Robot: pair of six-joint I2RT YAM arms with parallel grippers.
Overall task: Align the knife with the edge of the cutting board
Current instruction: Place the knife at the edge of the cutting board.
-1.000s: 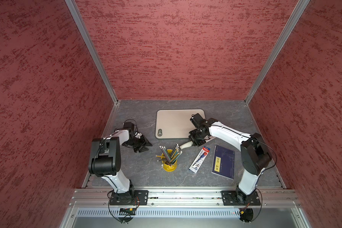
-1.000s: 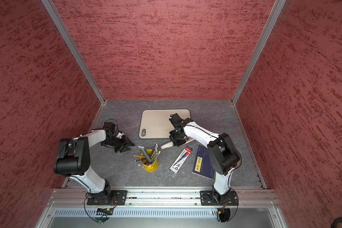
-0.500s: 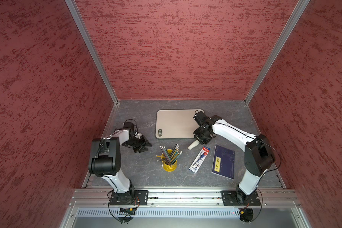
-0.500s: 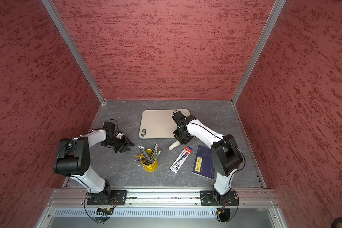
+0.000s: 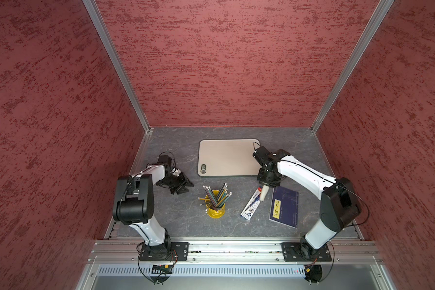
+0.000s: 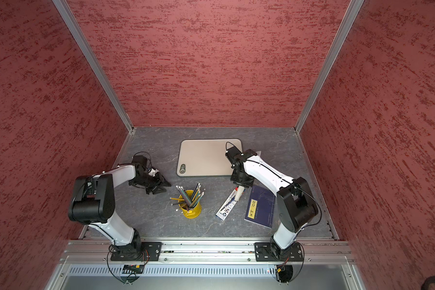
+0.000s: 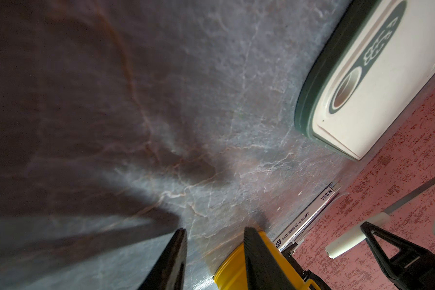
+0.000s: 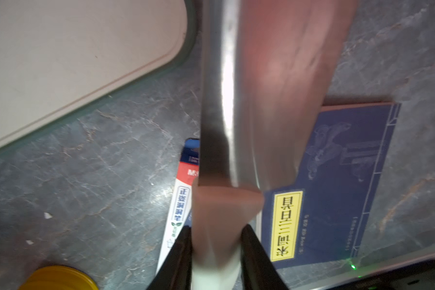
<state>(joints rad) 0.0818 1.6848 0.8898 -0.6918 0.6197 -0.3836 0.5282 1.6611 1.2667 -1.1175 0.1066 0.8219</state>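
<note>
The beige cutting board [image 5: 226, 158] [image 6: 206, 157] lies flat at the back middle of the table. My right gripper [image 5: 265, 184] [image 8: 216, 227] hovers by the board's near right corner, shut on the knife's off-white handle [image 8: 219, 213]. The handle end [image 5: 263, 195] [image 6: 239, 193] pokes out toward the front. In the right wrist view the steel blade [image 8: 261, 88] runs beside the board's rounded corner [image 8: 181, 57], above the table. In both top views the arm hides most of the blade. My left gripper [image 5: 183, 187] [image 7: 214, 229] rests low at the left, its jaws apart around nothing.
A yellow cup of pencils [image 5: 215, 203] stands at the front middle. Under the knife handle lies a red-white-blue pen package [image 5: 251, 206], with a dark blue booklet [image 5: 284, 207] to its right. Red walls enclose three sides.
My right gripper has swung the knife rightward from the board's front edge to its near right corner. The handle now points to the front instead of front-left. The left arm has not moved.
</note>
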